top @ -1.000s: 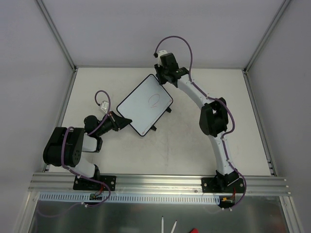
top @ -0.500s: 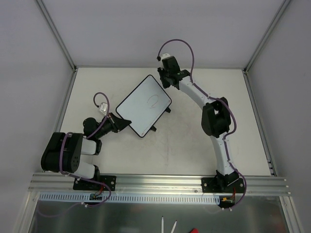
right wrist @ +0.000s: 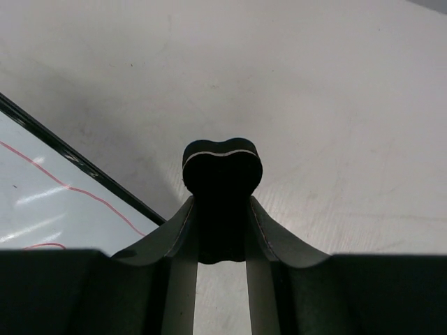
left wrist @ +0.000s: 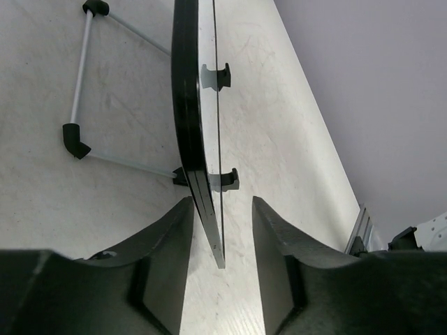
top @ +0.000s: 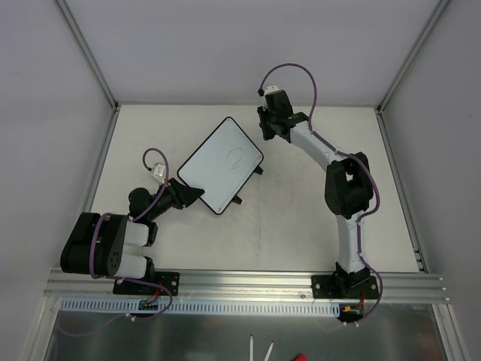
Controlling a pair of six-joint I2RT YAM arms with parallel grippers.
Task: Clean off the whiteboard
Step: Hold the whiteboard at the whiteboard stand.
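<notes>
The left hand [left wrist: 222, 209] has just loosened. A second ago its jaws were clamped on the whiteboard [left wrist: 187, 105]; now they stand apart, with the board's near corner loose between them. The board rests on the desk [top: 301, 226] straight ahead of that hand. The red scribble [top: 234, 158] is still unwiped. The right hand [top: 268, 131], closed on the black eraser [right wrist: 222, 164], has drawn back off the far corner, which now lies just beside it. With nothing bracing the board, a wipe would probably push it.
</notes>
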